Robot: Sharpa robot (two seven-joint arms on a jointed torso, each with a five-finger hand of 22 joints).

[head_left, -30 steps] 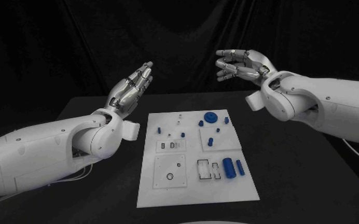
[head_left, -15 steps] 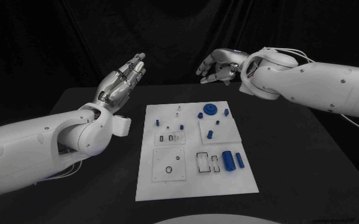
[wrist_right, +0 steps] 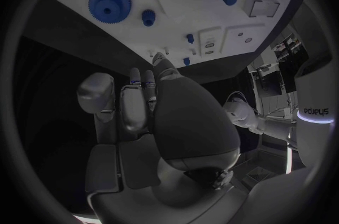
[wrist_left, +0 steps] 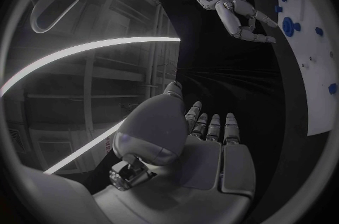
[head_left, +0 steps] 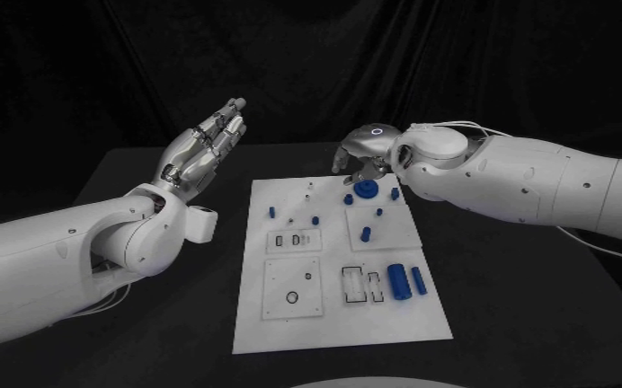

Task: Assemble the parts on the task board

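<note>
Task board [head_left: 340, 307] lies flat mid surface [head_left: 519, 316], white, long side running away from the robot. Blue parts on it: gear [head_left: 367, 189] at the far end, two cylinders [head_left: 405, 281] near the right edge, small pegs [head_left: 315, 220] scattered in the far half; several cutouts look unfilled. Judgement: assembly barely begun, most parts left to seat. Right hand [head_left: 364, 154] hovers just above the gear, fingers apart, holding nothing. Left hand [head_left: 204, 148] raised well off the board's left, fingers straight, empty
</note>
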